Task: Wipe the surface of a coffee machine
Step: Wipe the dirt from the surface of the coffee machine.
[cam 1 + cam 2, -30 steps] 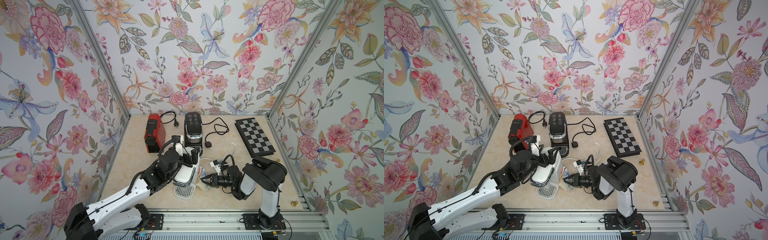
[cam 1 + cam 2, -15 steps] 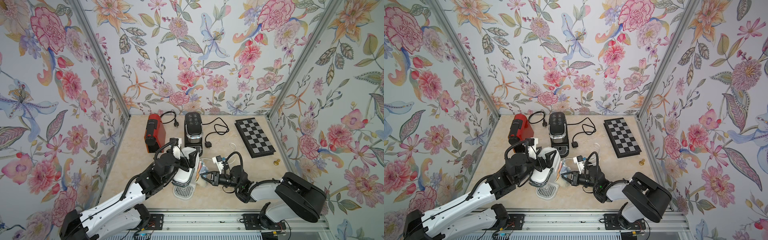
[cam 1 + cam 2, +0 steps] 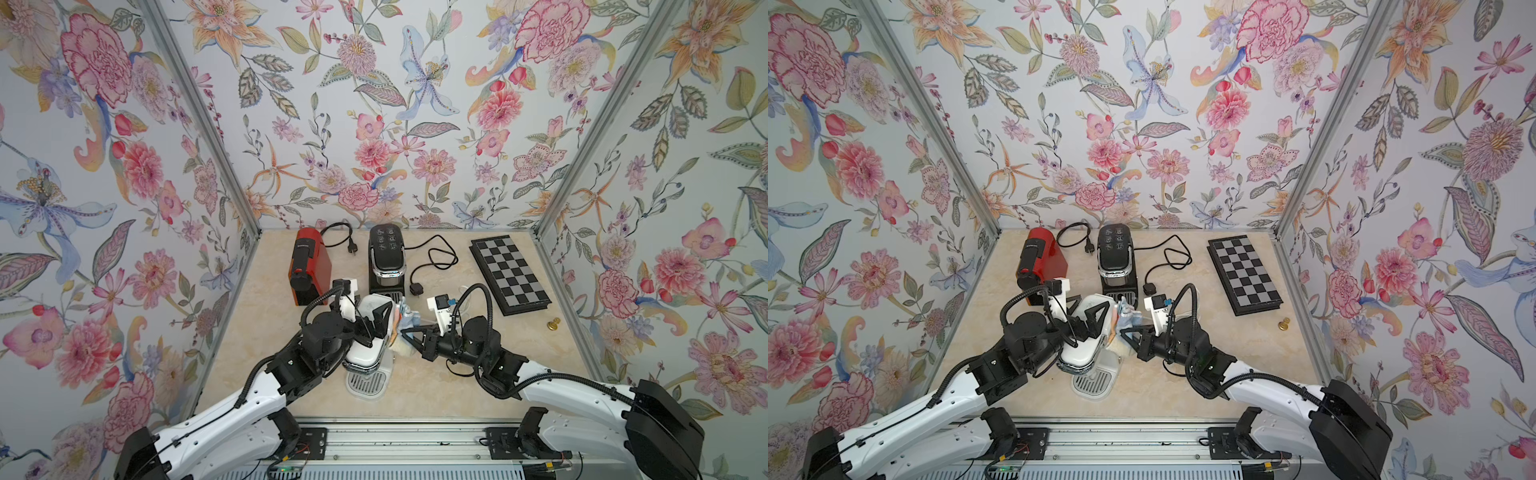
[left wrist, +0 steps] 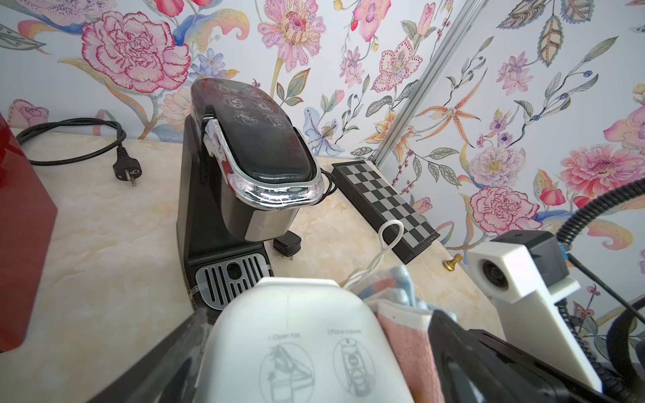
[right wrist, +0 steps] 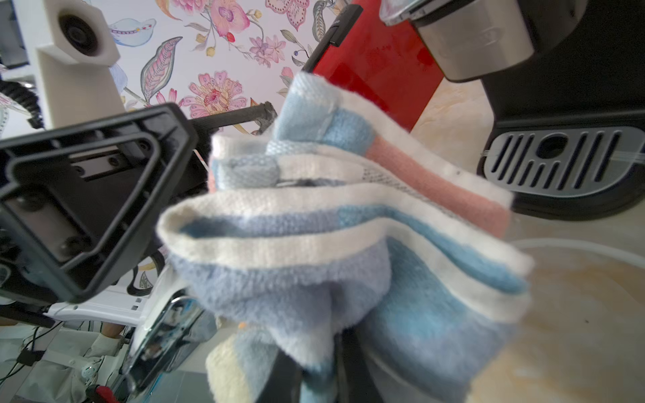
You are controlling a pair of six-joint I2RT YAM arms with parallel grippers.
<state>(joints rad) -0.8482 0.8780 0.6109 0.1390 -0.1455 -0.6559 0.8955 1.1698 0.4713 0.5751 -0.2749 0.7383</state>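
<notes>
Nearest, at 6 o'clock on the marbled beige tabletop [image 3: 457, 386], stands one glossy white plastic coffee machine [image 3: 365, 354] with a rounded lid and a slotted grey drip tray [image 3: 366, 382] at its foot. The left gripper [image 3: 374, 320] has its angular black fingers spread wide, one to each side of the lid. Whether their pads touch the shell cannot be told. The right gripper [image 3: 409, 334] has its fingers pressed together, pinching one soft striped terry cloth of blue, white and pink [image 5: 349, 226], bunched into folds. The cloth lies against the white machine's flank at 3 o'clock, and in the left wrist view it sits between the shell and one left finger. The right fingertips are buried in the pile. The diagrams printed on the white lid are blurred.

Farther back, at 12 o'clock from the white machine, is one black coffee machine with a chrome-trimmed domed lid [image 3: 386, 257] bearing six printed icons. At 11 o'clock is one boxy glossy red coffee machine [image 3: 309, 266], partly hidden by the left wrist. That makes three machines in all. Two black rubber power cords lie loose, one looped behind the red machine [image 3: 340, 235] and one coiled beside the black machine [image 3: 432, 266]. One thin white cord [image 4: 387, 240] loops nearby, its ends hidden. At 2 o'clock lies one flat black-and-grey chessboard [image 3: 509, 274]. Near its closest corner is one small brass piece [image 3: 553, 324], too small to identify.
</notes>
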